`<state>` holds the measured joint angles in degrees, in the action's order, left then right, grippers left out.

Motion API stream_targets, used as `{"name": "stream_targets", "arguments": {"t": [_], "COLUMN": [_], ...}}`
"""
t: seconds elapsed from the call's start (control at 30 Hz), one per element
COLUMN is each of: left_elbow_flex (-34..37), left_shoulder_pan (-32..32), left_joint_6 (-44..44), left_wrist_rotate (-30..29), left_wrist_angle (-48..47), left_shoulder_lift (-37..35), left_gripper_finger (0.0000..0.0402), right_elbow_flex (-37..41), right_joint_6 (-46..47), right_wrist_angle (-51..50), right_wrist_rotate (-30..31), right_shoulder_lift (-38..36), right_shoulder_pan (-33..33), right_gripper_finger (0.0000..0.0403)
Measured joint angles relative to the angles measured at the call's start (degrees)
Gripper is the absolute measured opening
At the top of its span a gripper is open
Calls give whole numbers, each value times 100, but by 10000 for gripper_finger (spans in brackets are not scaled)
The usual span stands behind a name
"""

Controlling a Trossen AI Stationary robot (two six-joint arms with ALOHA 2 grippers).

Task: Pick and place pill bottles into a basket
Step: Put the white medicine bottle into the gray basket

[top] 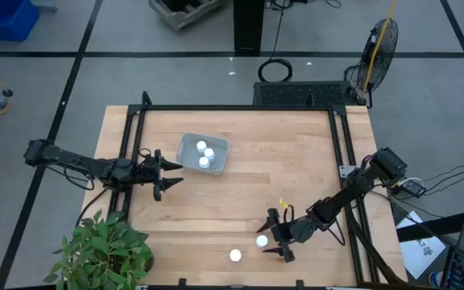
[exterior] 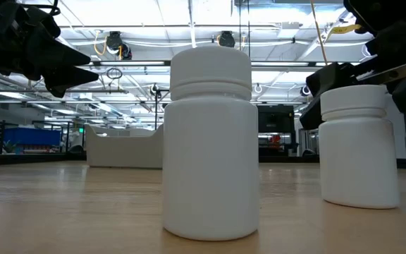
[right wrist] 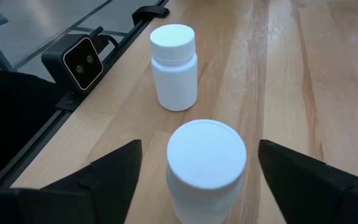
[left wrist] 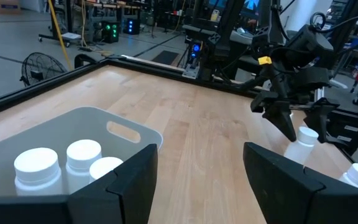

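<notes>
- Right gripper (top: 275, 240): positioned near the front of the wooden surface (top: 296, 169). The fingers stand wide open, one on each side of a pill bottle (top: 262, 241); they hold nothing.
- Second loose bottle (top: 235, 255): stands upright just beyond the first, closer to the front edge.
- Basket (top: 185, 145): sits toward the rear left of the surface and contains three bottles (top: 205, 153), grouped together.
- Left gripper (top: 166, 175): waits just beside the basket's near-left corner, fingers open and empty.
- Risk, tipping: the bottle between the right fingers appears roughly centred in the right wrist view. If one finger makes contact first on closing, the bottle is likely to slide or topple.
- Risk, collision: the two loose bottles stand near each other. A low or angled approach could knock the second bottle toward the front edge, where it may roll off.
- Risk, transfer: the left gripper sits close to the basket. A direct carry from the right could bring the arms into contact there.
- Open room: the centre of the surface between the right gripper and the basket is bare, which allows a clear carry path.
- Edges: a dark frame rail (top: 240, 108) borders the rear and sides. A potted plant (top: 103, 251) overhangs the front-left corner.
</notes>
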<state>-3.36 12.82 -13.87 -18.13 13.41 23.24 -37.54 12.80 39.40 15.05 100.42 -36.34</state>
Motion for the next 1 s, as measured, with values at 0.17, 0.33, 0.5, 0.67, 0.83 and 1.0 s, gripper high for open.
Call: {"name": "stream_targets", "arguments": {"t": [0.17,0.33,0.5,0.67,0.83,1.0], "left_elbow_flex": [0,0,0,0,0,0], "left_shoulder_pan": [0,0,0,0,0,0], "left_joint_6": [-2,-4,-3,-4,-5,-7], "left_wrist_rotate": [2,2,2,2,2,2], "left_wrist_angle": [0,-5,-43,-40,-36,-31], "left_shoulder_lift": [0,0,0,0,0,0], "left_gripper_finger": [244,244,244,244,244,244], "right_elbow_flex": [0,0,0,0,0,4], "right_joint_6": [0,8,20,85,162,32], "right_wrist_angle": [0,-25,-26,-22,-19,26], "right_wrist_rotate": [-10,-15,-17,-28,-22,-26], "right_shoulder_lift": [0,0,-7,-7,-7,-70], "right_shoulder_pan": [25,79,81,122,254,523], "right_gripper_finger": [248,189,148,147,159,147]}}
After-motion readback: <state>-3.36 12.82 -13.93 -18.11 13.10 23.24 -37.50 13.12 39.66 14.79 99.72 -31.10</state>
